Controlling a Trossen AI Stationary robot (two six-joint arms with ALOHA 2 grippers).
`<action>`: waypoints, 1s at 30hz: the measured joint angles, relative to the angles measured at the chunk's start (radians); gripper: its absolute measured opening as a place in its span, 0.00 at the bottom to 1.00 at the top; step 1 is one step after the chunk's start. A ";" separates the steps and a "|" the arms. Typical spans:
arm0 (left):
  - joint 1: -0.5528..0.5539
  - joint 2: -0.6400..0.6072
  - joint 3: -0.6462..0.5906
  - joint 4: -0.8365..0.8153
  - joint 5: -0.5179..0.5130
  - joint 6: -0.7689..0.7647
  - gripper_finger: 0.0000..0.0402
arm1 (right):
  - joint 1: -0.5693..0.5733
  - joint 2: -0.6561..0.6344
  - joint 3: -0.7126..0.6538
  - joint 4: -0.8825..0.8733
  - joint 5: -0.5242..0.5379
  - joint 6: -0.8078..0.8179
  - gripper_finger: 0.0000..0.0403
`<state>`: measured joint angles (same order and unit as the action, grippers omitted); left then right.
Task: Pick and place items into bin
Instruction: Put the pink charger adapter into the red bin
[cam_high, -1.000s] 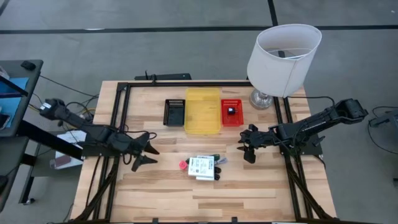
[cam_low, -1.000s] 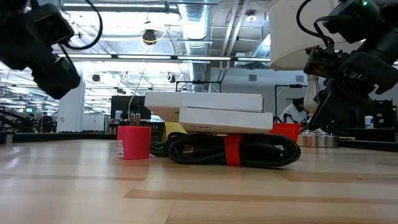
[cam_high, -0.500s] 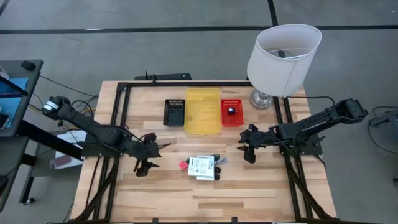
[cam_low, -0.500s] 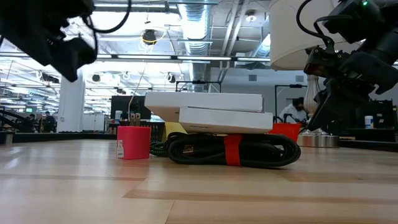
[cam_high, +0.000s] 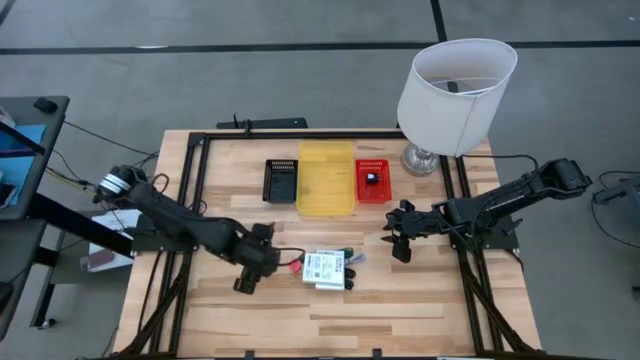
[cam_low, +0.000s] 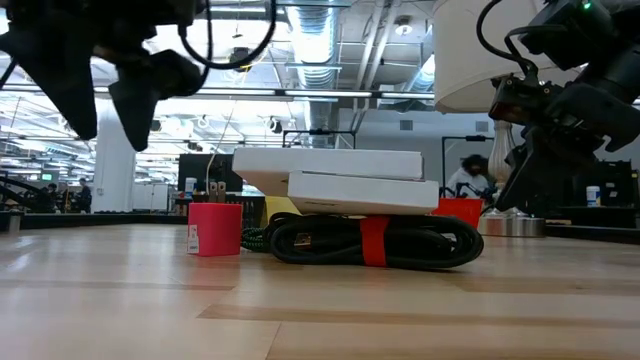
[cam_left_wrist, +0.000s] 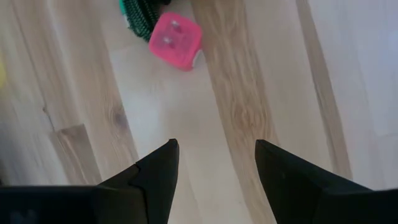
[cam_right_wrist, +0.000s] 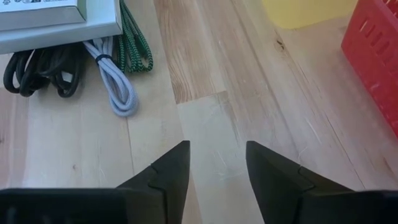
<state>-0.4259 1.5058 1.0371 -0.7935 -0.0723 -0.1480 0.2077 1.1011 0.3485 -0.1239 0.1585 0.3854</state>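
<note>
Low view: wooden table (cam_low: 320, 300) (workshop beyond).

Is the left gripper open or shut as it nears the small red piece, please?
Open: the left gripper's fingers stand apart with bare wood between them, and the small red piece lies ahead, untouched.

Left pincer (cam_high: 268, 263) closing in on the pile, mid-worktop!
It hangs just beside the small red piece (cam_high: 293, 265) and stacked white labelled flat packs (cam_high: 325, 269); right pincer (cam_high: 394, 238) waits near the red plastic basket (cam_high: 372, 181), beside the yellow rectangular bin (cam_high: 326, 179) and black ribbed tray (cam_high: 281, 180).
</note>
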 joint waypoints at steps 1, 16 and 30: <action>0.000 0.016 0.019 -0.010 0.000 0.011 0.51 | 0.000 0.000 0.000 -0.001 0.000 0.000 0.38; 0.035 0.063 0.103 0.004 -0.012 0.221 0.51 | 0.000 0.000 0.000 -0.003 0.000 0.000 0.37; 0.078 0.063 0.102 0.017 0.016 0.261 0.51 | 0.000 0.000 0.000 -0.003 0.000 0.000 0.36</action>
<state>-0.3479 1.5692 1.1393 -0.7768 -0.0564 0.1128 0.2077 1.1010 0.3485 -0.1272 0.1581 0.3851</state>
